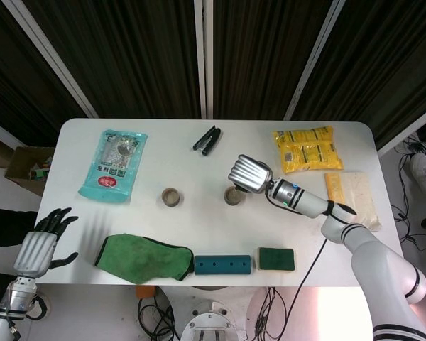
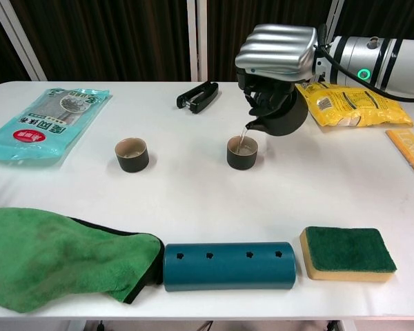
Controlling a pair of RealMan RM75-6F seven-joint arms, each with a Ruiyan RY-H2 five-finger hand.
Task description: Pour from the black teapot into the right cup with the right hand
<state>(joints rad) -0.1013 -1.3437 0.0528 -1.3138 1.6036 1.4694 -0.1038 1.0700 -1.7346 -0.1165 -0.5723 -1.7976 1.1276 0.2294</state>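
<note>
Right robot hand (image 2: 274,54) clasps the black teapot (image 2: 279,114) from above, fingers wrapped round the top and handle area; exact contact is hidden under the silver knuckle plates. The pot hangs tilted, spout down-left, just above the right cup (image 2: 241,152) at mid-tabletop, with a thin stream running into it. Left cup (image 2: 132,154) stands well apart to the left, untouched. Left robot hand (image 1: 41,244) is off the near-left edge of the tabletop, fingers spread, holding nothing. Judgement: the pot looks rigid, likely ceramic or cast, so fairly heavy and breakable, its glazed surface probably slippery; weight will shift as liquid drains. Best hold is the handle with a firm wrap, not the lid. The cup looks small and light, and a nudge from the spout could tip it.
</note>
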